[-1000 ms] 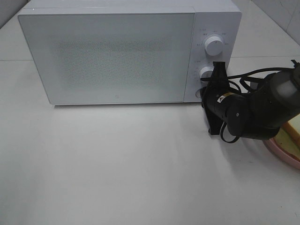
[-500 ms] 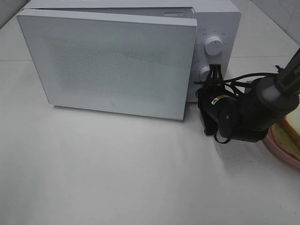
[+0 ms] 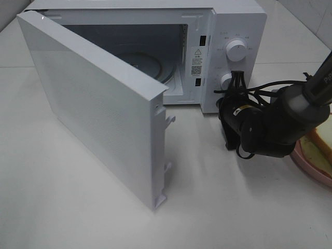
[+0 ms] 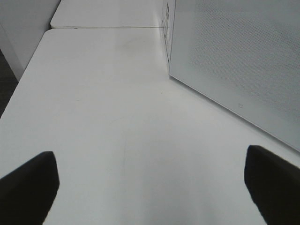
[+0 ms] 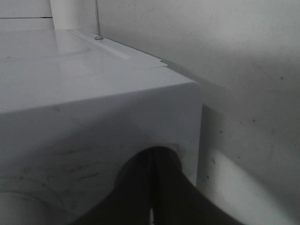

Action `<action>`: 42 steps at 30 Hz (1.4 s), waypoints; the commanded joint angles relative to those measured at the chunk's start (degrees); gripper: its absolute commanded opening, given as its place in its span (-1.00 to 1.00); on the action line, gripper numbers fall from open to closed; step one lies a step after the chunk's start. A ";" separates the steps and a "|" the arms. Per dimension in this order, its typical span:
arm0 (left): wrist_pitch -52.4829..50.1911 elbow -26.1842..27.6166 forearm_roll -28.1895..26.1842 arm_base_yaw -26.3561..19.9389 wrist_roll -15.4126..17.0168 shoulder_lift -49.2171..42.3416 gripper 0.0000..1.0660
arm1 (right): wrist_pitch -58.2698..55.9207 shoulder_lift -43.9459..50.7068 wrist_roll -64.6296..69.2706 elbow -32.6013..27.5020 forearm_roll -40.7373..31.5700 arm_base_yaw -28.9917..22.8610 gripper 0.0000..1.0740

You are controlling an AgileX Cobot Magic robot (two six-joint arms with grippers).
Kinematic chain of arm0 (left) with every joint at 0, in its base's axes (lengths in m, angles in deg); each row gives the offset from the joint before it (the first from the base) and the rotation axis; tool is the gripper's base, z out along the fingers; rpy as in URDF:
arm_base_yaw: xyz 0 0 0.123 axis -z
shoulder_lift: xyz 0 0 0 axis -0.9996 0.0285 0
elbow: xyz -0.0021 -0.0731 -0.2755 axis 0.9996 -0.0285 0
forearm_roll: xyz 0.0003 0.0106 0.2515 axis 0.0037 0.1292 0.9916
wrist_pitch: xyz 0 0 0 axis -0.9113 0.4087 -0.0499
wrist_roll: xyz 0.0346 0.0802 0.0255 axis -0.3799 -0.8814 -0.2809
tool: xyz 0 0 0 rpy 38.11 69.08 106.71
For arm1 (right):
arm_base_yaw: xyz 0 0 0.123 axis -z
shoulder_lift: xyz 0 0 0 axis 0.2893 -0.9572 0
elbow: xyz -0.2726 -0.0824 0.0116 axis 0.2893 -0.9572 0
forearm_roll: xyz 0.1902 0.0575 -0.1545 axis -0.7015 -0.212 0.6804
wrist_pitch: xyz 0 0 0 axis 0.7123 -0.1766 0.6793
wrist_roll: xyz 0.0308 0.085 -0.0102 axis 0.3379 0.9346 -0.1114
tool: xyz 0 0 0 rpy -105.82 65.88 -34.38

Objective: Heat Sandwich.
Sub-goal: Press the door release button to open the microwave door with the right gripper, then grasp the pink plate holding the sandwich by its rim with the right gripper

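Note:
The sandwich (image 3: pixel 322 142) shows only as a tan and pale yellow edge on the pink plate (image 3: pixel 310 167) at the far right, mostly hidden behind my right arm. The white microwave (image 3: pixel 236 23) stands at the back with its door (image 3: pixel 98 109) swung wide open to the left, showing the cavity and glass turntable (image 3: pixel 150 65). My right gripper (image 3: pixel 238 79) (image 5: pixel 152 187) is shut with nothing in it, tips against the control panel by the lower knob (image 3: pixel 226 80). My left gripper (image 4: pixel 150 187) is open over bare table beside the door (image 4: pixel 234 56), outside the exterior high view.
The upper knob (image 3: pixel 237 50) sits above the lower one on the panel. The open door juts far out over the table's middle. Black cables loop around the right arm (image 3: pixel 275 127). White tabletop (image 3: pixel 78 207) lies in front and left.
The microwave door has swung from closed to wide open toward the left. My right gripper has stayed shut at the lower knob, with the arm shifting slightly.

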 commanded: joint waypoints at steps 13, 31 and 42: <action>-0.17 -0.11 -0.52 0.17 0.11 -1.60 0.90 | 0.97 2.23 -3.32 4.30 3.61 1.60 -0.98; -0.17 -0.11 -0.52 0.17 0.11 -1.60 0.90 | -9.11 9.11 -4.98 -8.42 8.65 1.55 -0.99; -0.17 -0.11 -0.52 0.17 0.11 -1.60 0.90 | -16.21 17.99 -12.55 -14.09 9.63 1.55 -0.96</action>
